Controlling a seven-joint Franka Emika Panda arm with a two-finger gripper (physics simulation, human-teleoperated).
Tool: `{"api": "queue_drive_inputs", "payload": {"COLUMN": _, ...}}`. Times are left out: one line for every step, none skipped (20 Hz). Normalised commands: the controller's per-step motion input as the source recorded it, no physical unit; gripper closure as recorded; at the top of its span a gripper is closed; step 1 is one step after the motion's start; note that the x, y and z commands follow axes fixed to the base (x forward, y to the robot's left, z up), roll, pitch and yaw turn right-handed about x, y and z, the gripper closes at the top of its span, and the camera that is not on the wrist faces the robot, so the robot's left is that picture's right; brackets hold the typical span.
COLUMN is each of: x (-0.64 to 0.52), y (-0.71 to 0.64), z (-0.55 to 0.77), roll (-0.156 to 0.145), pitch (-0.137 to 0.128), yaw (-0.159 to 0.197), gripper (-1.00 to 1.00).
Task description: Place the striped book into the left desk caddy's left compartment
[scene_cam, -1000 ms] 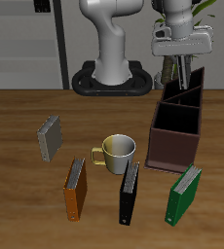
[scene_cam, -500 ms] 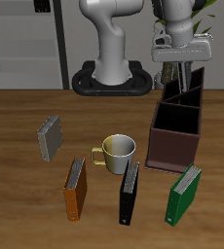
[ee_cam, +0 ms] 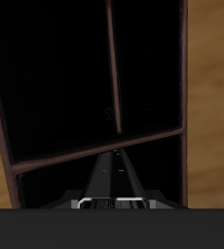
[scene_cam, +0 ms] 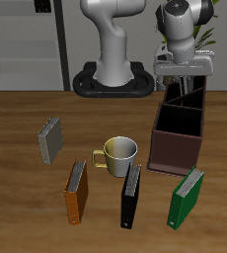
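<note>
My gripper (scene_cam: 183, 79) hangs over the taller back end of the dark brown desk caddy (scene_cam: 171, 148). It is shut on the striped book (scene_cam: 184, 90), which hangs upright with its lower part inside the caddy's back compartment. In the wrist view the book (ee_cam: 114, 175) shows edge-on as a thin dark strip between the gripper (ee_cam: 114, 200) fingers. Below it lie the caddy's dark floor and a brown divider (ee_cam: 112, 58). I cannot tell whether the book touches the floor.
A mottled grey book (scene_cam: 50, 141), an orange book (scene_cam: 77, 191), a black book (scene_cam: 131, 194) and a green book (scene_cam: 187, 198) stand nearer the table's front edge. A cream mug (scene_cam: 118, 155) stands beside the caddy. The robot's base (scene_cam: 113, 81) is at the back.
My gripper has moved down and slightly back with the striped book, lowering it from above the caddy's tall end into the compartment.
</note>
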Motion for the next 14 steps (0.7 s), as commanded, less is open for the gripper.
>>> {"api": "queue_drive_inputs", "payload": {"x": 0.08, "y": -0.06, "z": -0.15, "roll": -0.012, "pitch": 0.033, "yaw": 0.0, "gripper": 1.0}}
{"api": "queue_drive_inputs", "payload": {"x": 0.25, "y": -0.07, "z": -0.38, "roll": -0.03, "pitch": 0.13, "yaw": -0.038, "gripper": 1.0}}
{"api": "queue_drive_inputs", "payload": {"x": 0.08, "y": 0.0, "z": -0.25, "roll": 0.025, "pitch": 0.033, "yaw": 0.032, "gripper": 1.0}}
{"api": "queue_drive_inputs", "payload": {"x": -0.06, "y": 0.03, "z": -0.12, "roll": 0.06, "pitch": 0.048, "yaw": -0.013, "gripper": -1.0}}
{"api": "queue_drive_inputs", "payload": {"x": 0.17, "y": -0.08, "z": -0.24, "roll": -0.048, "pitch": 0.044, "yaw": 0.034, "gripper": -1.0}}
{"api": "queue_drive_inputs", "payload": {"x": 0.15, "y": -0.05, "z": -0.09, "roll": 0.01, "pitch": 0.067, "yaw": -0.007, "gripper": -1.0}}
{"api": "queue_drive_inputs", "payload": {"x": 0.18, "y": 0.07, "z": -0.05, "roll": 0.109, "pitch": 0.072, "yaw": -0.004, "gripper": -1.0}}
{"api": "queue_drive_inputs", "payload": {"x": 0.07, "y": -0.21, "z": -0.03, "roll": -0.048, "pitch": 0.068, "yaw": -0.093, "gripper": -1.0}}
{"api": "queue_drive_inputs", "payload": {"x": 0.08, "y": -0.02, "z": 0.06, "roll": -0.038, "pitch": -0.035, "yaw": 0.015, "gripper": -1.0}}
{"api": "queue_drive_inputs", "payload": {"x": 0.07, "y": -0.06, "z": 0.0, "roll": 0.023, "pitch": 0.03, "yaw": -0.021, "gripper": -1.0}}
{"api": "queue_drive_inputs", "payload": {"x": 0.02, "y": -0.23, "z": 0.04, "roll": -0.019, "pitch": 0.066, "yaw": -0.085, "gripper": -1.0}}
{"api": "queue_drive_inputs", "payload": {"x": -0.02, "y": -0.01, "z": 0.05, "roll": 0.051, "pitch": 0.002, "yaw": -0.003, "gripper": -1.0}}
{"api": "queue_drive_inputs", "payload": {"x": 0.04, "y": 0.01, "z": 0.0, "roll": 0.0, "pitch": 0.0, "yaw": 0.0, "gripper": -1.0}}
{"api": "queue_drive_inputs", "payload": {"x": 0.05, "y": -0.22, "z": 0.16, "roll": -0.007, "pitch": -0.025, "yaw": -0.031, "gripper": -1.0}}
